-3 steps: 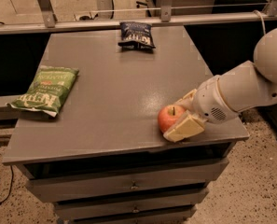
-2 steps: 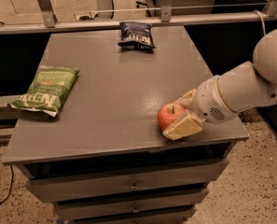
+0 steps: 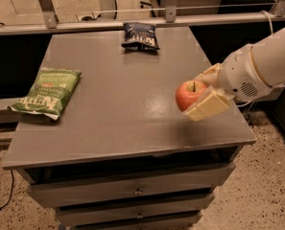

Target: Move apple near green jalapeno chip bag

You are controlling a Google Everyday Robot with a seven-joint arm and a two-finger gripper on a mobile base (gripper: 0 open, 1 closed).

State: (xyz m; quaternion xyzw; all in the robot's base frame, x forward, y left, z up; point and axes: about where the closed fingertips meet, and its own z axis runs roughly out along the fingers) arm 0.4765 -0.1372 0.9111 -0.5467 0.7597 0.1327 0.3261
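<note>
The red-orange apple (image 3: 189,94) with a short dark stem is held in my gripper (image 3: 199,96), lifted a little above the right side of the grey table (image 3: 127,99). The cream fingers (image 3: 207,106) are shut around it, one below in front and one behind. The green jalapeno chip bag (image 3: 48,92) lies flat at the table's left edge, partly overhanging it, far to the left of the apple.
A smaller dark blue chip bag (image 3: 140,36) lies at the table's far edge, middle. The table has drawers below. A metal rail and posts run behind it. My white arm (image 3: 262,66) reaches in from the right.
My gripper has lifted the apple off the table surface; it now hangs slightly higher, with a shadow beneath it. The chip bags have not moved.
</note>
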